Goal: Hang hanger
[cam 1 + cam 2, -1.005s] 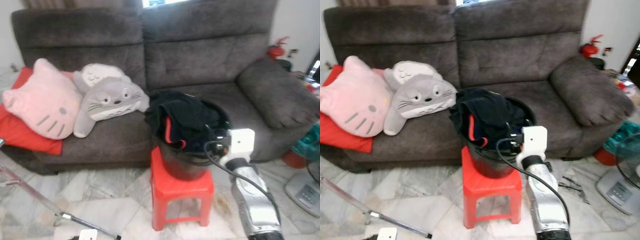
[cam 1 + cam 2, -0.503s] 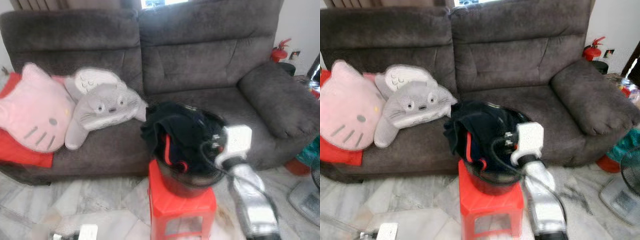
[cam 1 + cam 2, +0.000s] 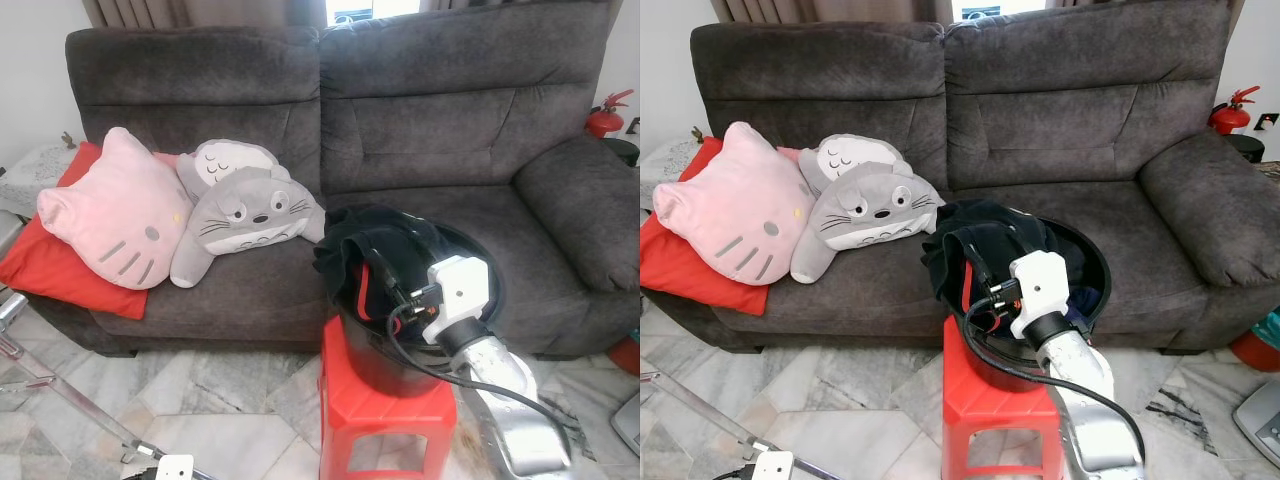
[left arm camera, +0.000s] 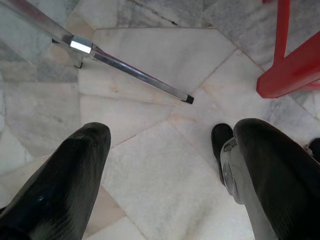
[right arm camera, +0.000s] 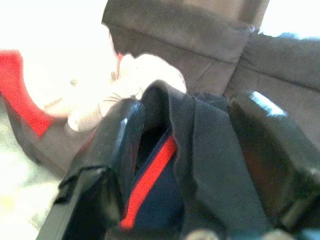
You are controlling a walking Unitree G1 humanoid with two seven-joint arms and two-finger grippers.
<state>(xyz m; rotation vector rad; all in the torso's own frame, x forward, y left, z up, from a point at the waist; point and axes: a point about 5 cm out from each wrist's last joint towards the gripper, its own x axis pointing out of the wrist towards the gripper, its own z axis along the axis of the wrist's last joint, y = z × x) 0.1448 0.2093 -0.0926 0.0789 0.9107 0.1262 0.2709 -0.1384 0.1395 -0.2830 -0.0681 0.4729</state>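
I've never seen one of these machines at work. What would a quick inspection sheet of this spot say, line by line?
Surface: red stool on the marble floor, carrying a black bucket.
Job's things: dark garment with red trim heaped in the bucket, spilling over its rim; hanger: nothing seen.
Clutter: pink cat cushion, grey plush and red pillow on the grey sofa.
Grippers: right gripper open, fingers either side of a garment fold; left gripper open, low over the floor.
Cables: black cable looping from the right wrist.
Surroundings: fire extinguisher, metal bar on the floor.
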